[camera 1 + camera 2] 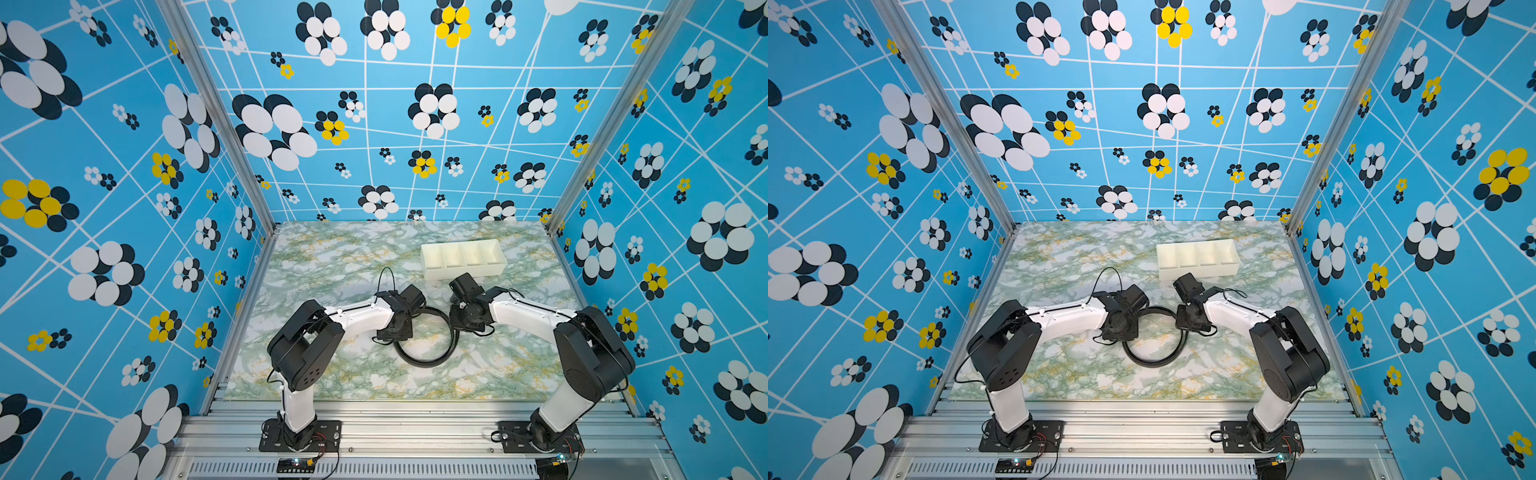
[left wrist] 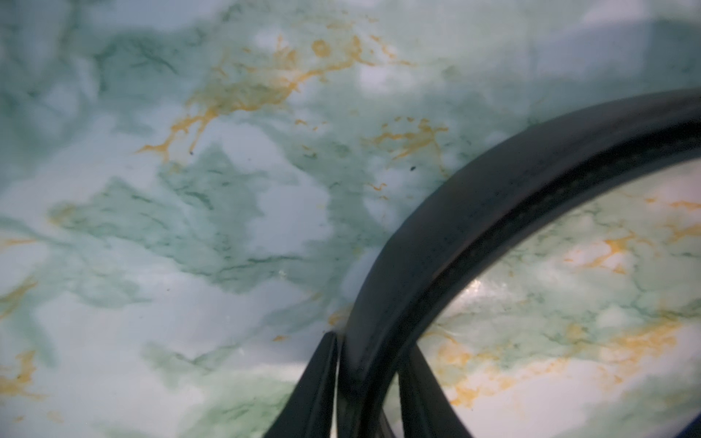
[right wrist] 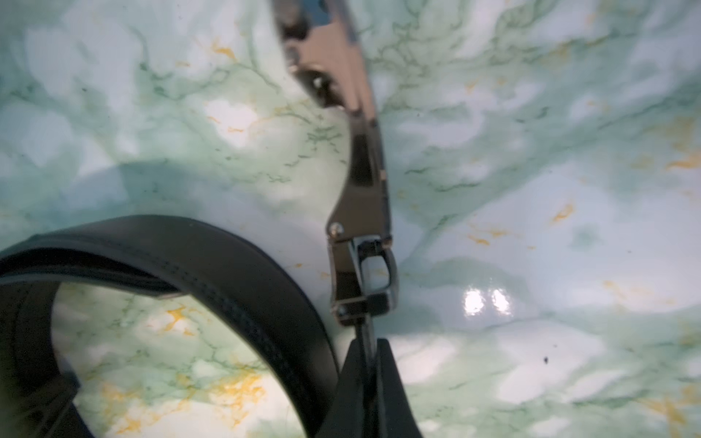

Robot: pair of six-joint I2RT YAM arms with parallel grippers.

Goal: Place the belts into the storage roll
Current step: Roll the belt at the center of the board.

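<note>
The green marble table (image 1: 332, 266) fills the floor of the booth. The cream storage roll (image 1: 465, 271) sits toward its far right, four compartments in a row. The left arm (image 1: 357, 318) and right arm (image 1: 528, 316) reach in toward each other. Between their wrists the black belt (image 1: 424, 361) curls in a standing loop on the tabletop, on the near side of the storage roll and apart from it. The left gripper (image 2: 373, 349) is closing on the strap on the loop's left side, one finger to each face. The right gripper (image 3: 368, 343) is pinched tight on the strap just beside the dark metal buckle (image 3: 360, 170), which juts out past its fingertips over the marble.
</note>
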